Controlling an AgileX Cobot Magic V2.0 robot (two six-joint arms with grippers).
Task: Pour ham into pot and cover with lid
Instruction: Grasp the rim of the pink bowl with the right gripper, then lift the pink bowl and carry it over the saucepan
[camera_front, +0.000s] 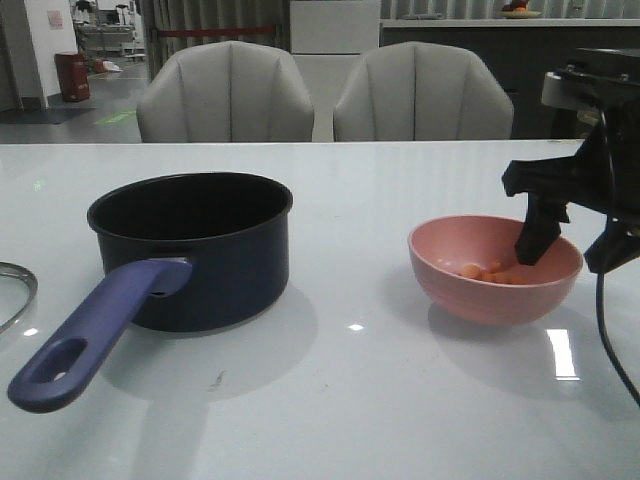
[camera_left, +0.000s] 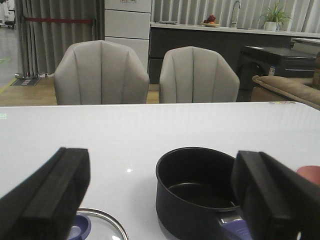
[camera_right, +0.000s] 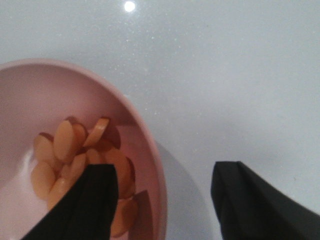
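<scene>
Glossy white table (camera_front: 380, 400); matt pot (camera_front: 215, 270)

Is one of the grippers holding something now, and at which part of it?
Nothing is held yet. The right gripper is open astride the pink bowl rim, one finger inside. The left gripper is open and empty.

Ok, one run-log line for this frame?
right gripper: open, jaws straddling pink bowl rim | ham: in bowl | pot: empty | lid: on table

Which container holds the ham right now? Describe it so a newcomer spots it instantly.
On the glossy white table, look right of the dark navy saucepan. The round pink bowl there holds orange-pink ham pieces; it is shallow and handleless, with the right gripper's fingers straddling its rim.
</scene>
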